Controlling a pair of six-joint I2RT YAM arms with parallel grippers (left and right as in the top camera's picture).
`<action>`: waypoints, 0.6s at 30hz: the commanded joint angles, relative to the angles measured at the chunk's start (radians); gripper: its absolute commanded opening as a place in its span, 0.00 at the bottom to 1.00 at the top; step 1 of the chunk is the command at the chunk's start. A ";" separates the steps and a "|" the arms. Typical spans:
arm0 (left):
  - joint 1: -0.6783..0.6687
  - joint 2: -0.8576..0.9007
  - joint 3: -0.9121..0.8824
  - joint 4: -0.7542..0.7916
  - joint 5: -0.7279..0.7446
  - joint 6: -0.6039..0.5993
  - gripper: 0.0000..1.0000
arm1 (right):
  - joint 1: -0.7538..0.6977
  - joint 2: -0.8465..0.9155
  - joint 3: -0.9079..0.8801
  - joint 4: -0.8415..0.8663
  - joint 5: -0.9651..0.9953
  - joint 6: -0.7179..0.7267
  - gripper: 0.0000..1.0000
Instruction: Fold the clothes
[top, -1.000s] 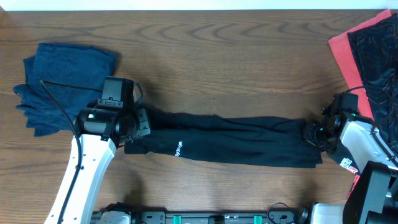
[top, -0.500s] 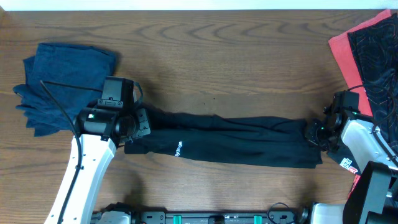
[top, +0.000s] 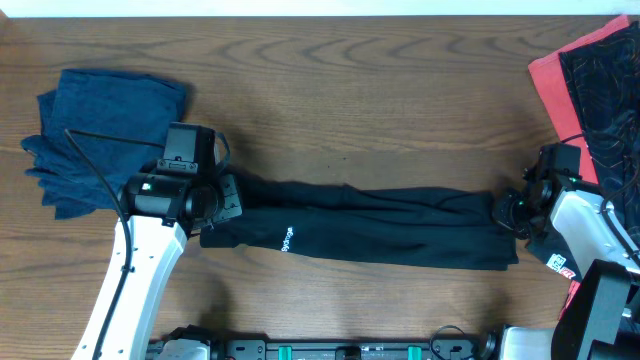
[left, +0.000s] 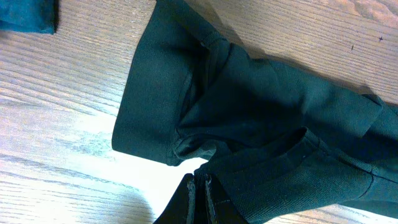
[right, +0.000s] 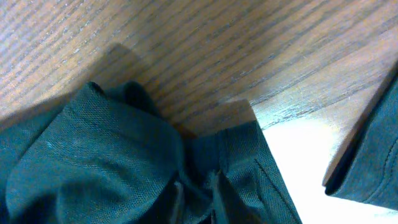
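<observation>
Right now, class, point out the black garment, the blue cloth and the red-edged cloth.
black garment (top: 380, 230): overhead view, middle of its stretched length.
blue cloth (top: 105, 125): overhead view, centre of the crumpled pile.
red-edged cloth (top: 548, 85): overhead view, on its red border strip.

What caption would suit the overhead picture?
A long black garment stretched across a wooden table, jaws pinching each end.

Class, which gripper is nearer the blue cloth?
Left. The left gripper holds the black garment at the end beside the blue cloth; the right gripper holds its far end.
</observation>
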 joint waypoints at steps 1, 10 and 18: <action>0.002 -0.007 0.003 0.001 -0.026 -0.005 0.06 | -0.007 0.003 0.032 -0.004 0.014 -0.008 0.01; 0.002 -0.007 0.003 0.001 -0.026 -0.005 0.06 | -0.007 -0.001 0.063 -0.059 0.014 -0.008 0.01; 0.002 -0.007 0.003 0.001 -0.026 -0.005 0.06 | -0.007 -0.081 0.076 -0.167 0.078 0.008 0.01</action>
